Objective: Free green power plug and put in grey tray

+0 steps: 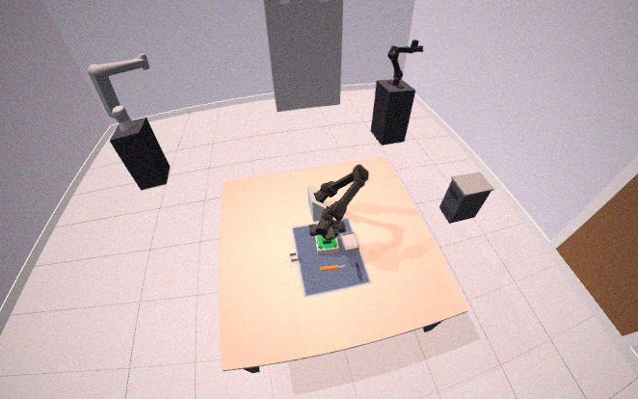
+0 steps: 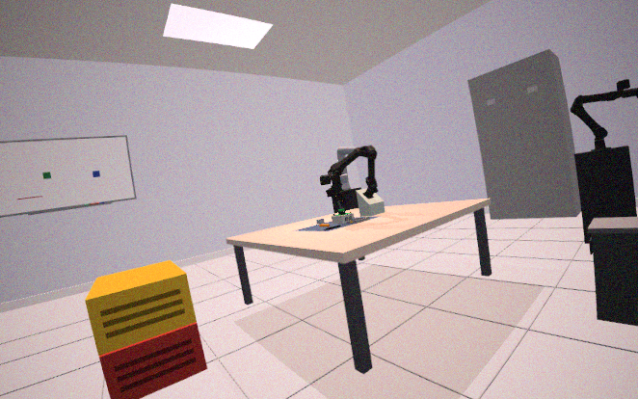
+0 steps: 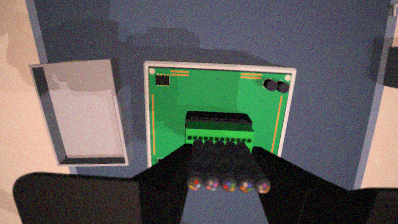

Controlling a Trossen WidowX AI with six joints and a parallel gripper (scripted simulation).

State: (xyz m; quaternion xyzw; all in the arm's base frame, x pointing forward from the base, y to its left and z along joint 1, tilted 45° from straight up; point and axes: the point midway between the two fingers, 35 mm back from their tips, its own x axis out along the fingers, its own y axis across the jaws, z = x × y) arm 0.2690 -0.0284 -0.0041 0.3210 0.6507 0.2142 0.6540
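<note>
"What is being gripped right now?"

"The green power plug, clamped at its sides by the gripper; the jaws are held partly open by its width."

"And where is the plug seen?"

"On the circuit board, just on the 6 o'clock side of the black socket strip in the wrist view; how deeply it is seated cannot be told. 5 dark wires are seen running toward 6 o'clock."

"The grey tray?"

"Placed at 9 o'clock from the board there, apart from it, with no plug inside. In the top view, an orange-handled tool is laid at 6 o'clock from the board, on the blue mat"
</note>
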